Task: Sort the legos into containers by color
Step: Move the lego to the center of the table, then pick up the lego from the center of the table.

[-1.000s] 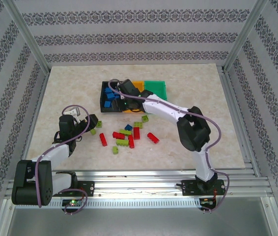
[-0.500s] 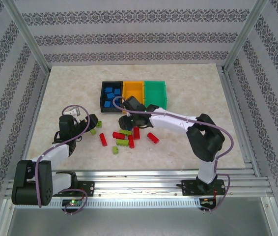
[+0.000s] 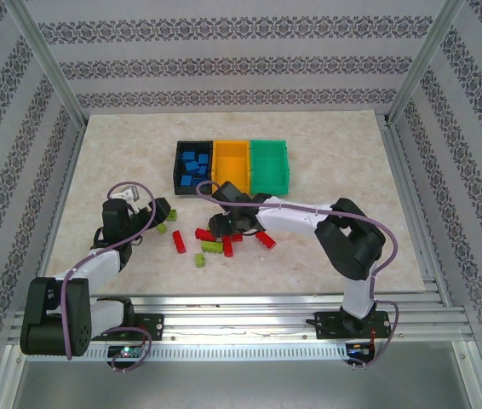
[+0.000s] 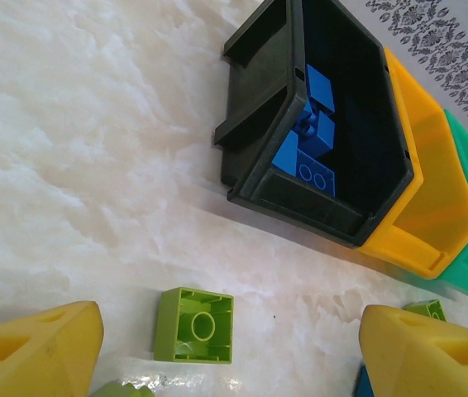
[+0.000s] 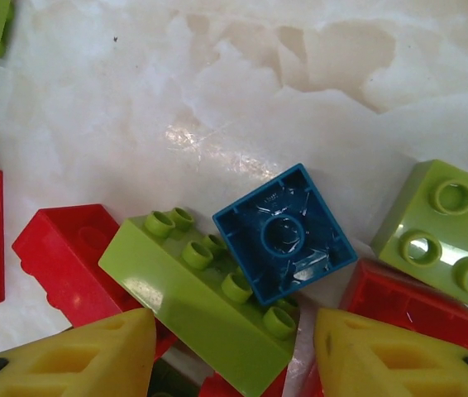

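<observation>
Marble tabletop (image 5: 217, 74) — blue lego (image 5: 284, 235) hollow-side up, long green lego (image 5: 194, 291) diagonal

A marble-look table (image 3: 352, 162) carries 3 bins (image 3: 231, 162) and scattered legos (image 3: 179, 242).

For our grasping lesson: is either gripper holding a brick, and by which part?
Nothing is held: the left gripper and right gripper are both open and empty.

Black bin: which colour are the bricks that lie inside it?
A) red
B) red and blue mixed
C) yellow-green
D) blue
D: the bricks that show inside the black bin are blue bricks, and no other colour is seen among them.
</observation>
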